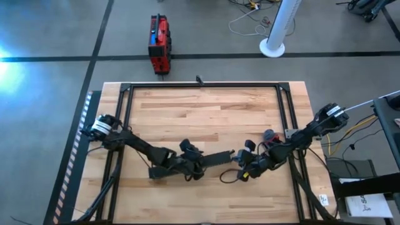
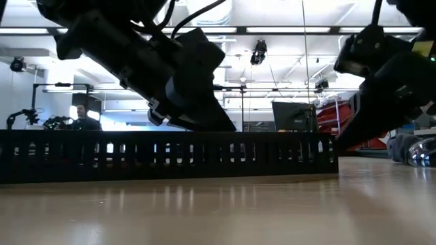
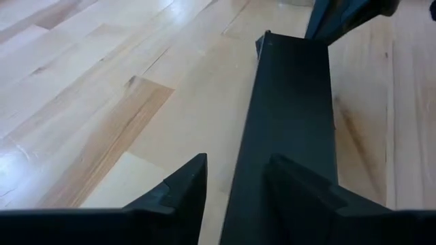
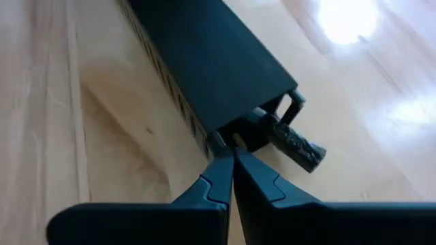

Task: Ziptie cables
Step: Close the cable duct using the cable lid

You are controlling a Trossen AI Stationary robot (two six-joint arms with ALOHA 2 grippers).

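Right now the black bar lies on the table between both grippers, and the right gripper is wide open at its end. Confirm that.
Not quite. The right gripper is shut, not wide open: the right wrist view shows its fingers pressed together at the end of the black bar. The rest stands: the bar lies on the table between both grippers, the left gripper near its middle.

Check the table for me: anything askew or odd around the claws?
The black slotted bar lies slanted across the boards, the left claw straddling it, the right claw shut at its end, where a dark stub pokes out. Yellow cables show to the right of the table.
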